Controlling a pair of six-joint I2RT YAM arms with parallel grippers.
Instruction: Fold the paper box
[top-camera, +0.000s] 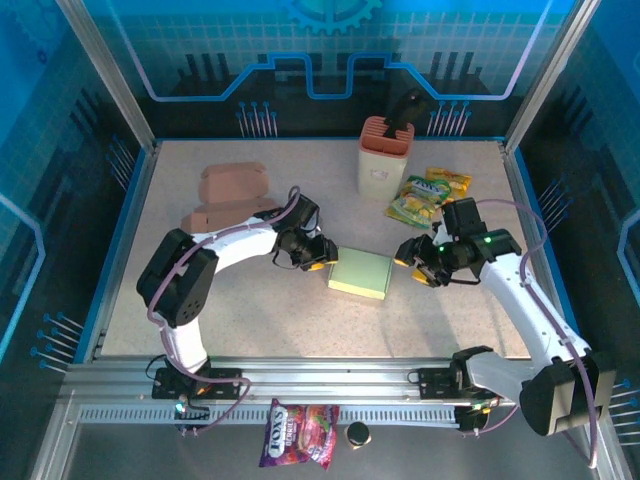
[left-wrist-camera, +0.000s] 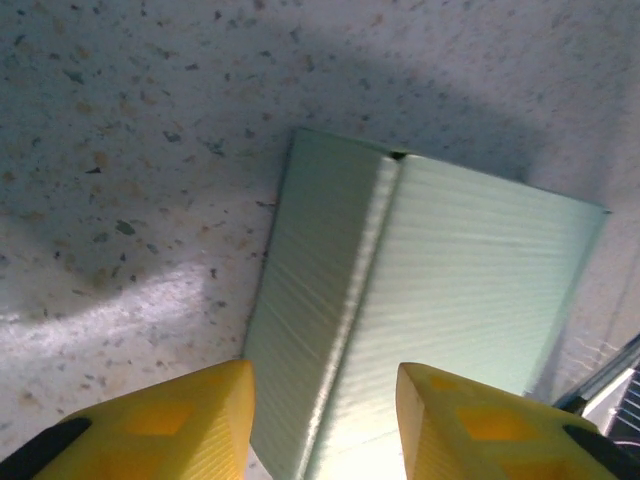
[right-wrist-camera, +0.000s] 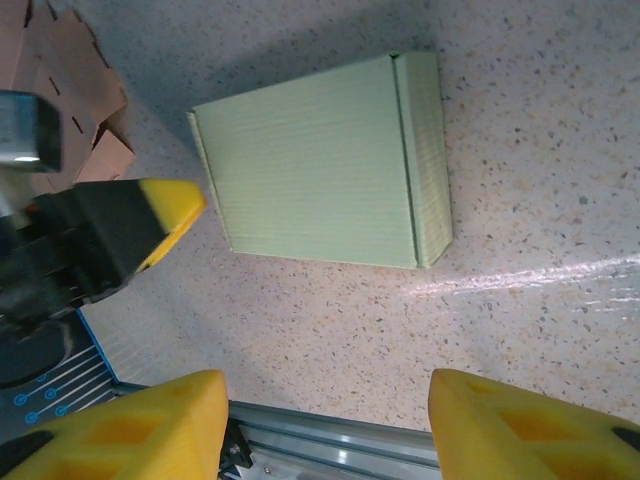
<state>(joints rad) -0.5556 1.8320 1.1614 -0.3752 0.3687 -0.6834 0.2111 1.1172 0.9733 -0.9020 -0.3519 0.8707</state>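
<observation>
The paper box (top-camera: 361, 272) is pale green, closed up and lying flat in the middle of the table. My left gripper (top-camera: 318, 258) stands open at the box's left edge. In the left wrist view its yellow fingertips (left-wrist-camera: 190, 420) straddle a folded edge of the box (left-wrist-camera: 450, 290) from above, with a gap on both sides. My right gripper (top-camera: 415, 262) hangs open to the right of the box, apart from it. In the right wrist view the right gripper (right-wrist-camera: 330, 430) is over bare table, with the box (right-wrist-camera: 320, 165) ahead and the left gripper's yellow finger (right-wrist-camera: 165, 215) at the box's far corner.
Flat brown cardboard pieces (top-camera: 232, 195) lie at the back left. A salmon bin (top-camera: 385, 155) holding a black object stands at the back, with snack packets (top-camera: 428, 195) beside it. A snack packet (top-camera: 298, 435) and a small black cap (top-camera: 357, 434) lie in front of the front rail.
</observation>
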